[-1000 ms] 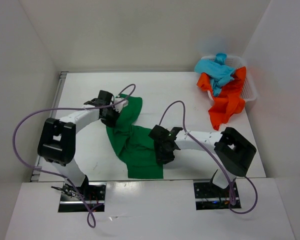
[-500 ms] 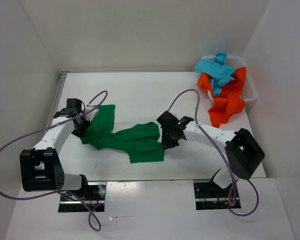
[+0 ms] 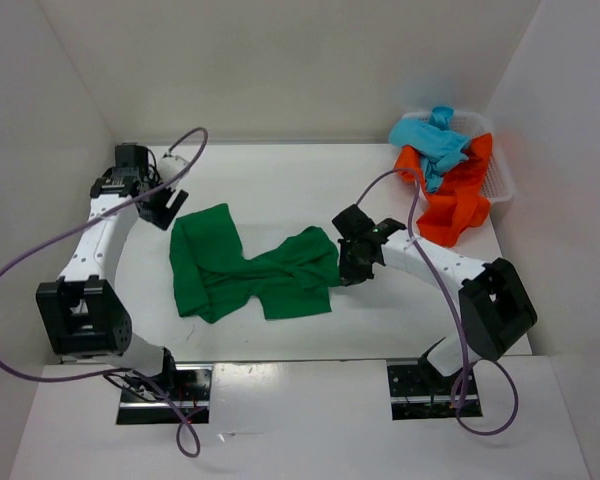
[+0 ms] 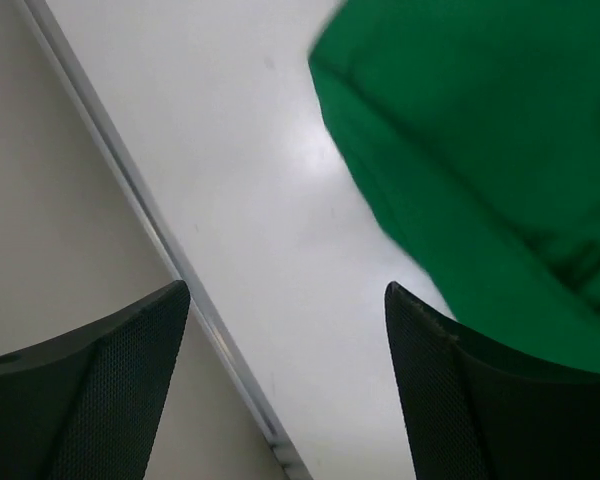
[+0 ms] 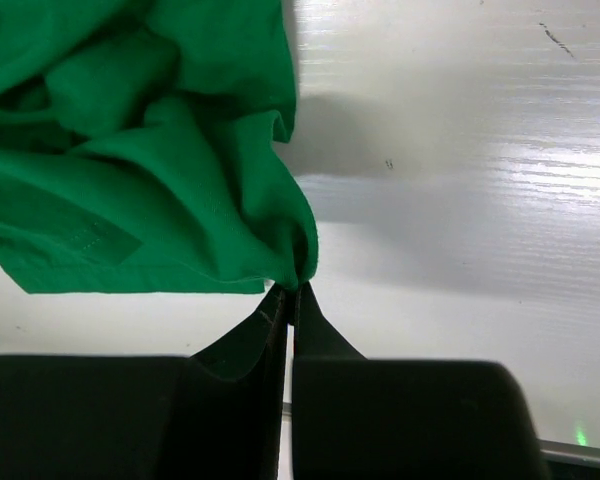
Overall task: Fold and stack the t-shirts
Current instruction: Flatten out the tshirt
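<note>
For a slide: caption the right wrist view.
Right gripper shut on an edge of the green t-shirt, white table behind.

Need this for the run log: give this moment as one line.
left gripper: open, empty | right gripper: shut on green t-shirt | turquoise t-shirt, orange t-shirt: heaped at basket | folded: none

- Bare white tabletop (image 3: 300,180) behind the rumpled dark green cloth t-shirt (image 3: 250,275) lay open as far as the white plastic mesh basket (image 3: 502,185).
- The shirt spanned the middle ground between the arms; the right gripper (image 5: 295,290), pinched on its right edge, closed that end.
- The left gripper (image 4: 285,300), jaws apart, hung over bare table between shirt and metal side rail (image 4: 150,230).
- The basket, an orange-red t-shirt (image 3: 450,215) spilling over its front, blocked the far right corner.
</note>
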`<state>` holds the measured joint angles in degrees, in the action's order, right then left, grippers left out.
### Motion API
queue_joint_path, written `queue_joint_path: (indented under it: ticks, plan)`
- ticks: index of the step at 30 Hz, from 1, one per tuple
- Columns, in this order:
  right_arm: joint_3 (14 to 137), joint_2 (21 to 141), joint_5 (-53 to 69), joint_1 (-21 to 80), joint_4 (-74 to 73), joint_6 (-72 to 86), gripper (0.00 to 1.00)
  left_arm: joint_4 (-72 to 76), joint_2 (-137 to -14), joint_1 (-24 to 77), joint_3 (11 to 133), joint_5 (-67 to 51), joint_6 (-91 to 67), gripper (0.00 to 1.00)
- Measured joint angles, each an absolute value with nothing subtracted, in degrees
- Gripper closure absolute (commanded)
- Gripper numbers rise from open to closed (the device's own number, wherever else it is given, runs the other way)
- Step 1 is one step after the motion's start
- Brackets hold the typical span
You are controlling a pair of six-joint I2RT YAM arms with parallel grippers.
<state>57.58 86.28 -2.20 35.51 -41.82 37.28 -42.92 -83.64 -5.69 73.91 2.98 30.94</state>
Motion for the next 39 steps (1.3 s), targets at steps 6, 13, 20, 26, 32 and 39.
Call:
queue_joint_path:
  ticks: [6,13,20,26,32,39]
  plan:
    - [59.79,87.0,-1.89,34.96,-42.37,35.83,1.0,-37.26,-102.43,-1.13,87.96,-3.27,26.65,0.08]
    - [64.31,89.65,-2.09,34.39,-42.52,34.92,1.0,-34.26,-122.65,4.32,97.76,-8.49,21.82,0.07]
    - [66.24,91.15,-2.15,34.11,-42.98,34.85,1.0,-32.42,-126.98,8.32,100.14,-7.46,19.07,0.14]
    - [67.9,91.66,-2.17,33.91,-44.23,34.83,1.0,-31.66,-128.11,6.61,100.82,-6.96,16.36,0.84]
    - [70.15,91.66,-2.31,32.75,-44.82,34.26,1.0,-29.82,-127.46,5.76,99.31,-5.69,17.26,1.0]
    - [86.41,96.79,-3.7,28.08,-48.56,29.3,1.0,-32.36,-126.3,5.13,99.96,-3.9,18.39,1.0]
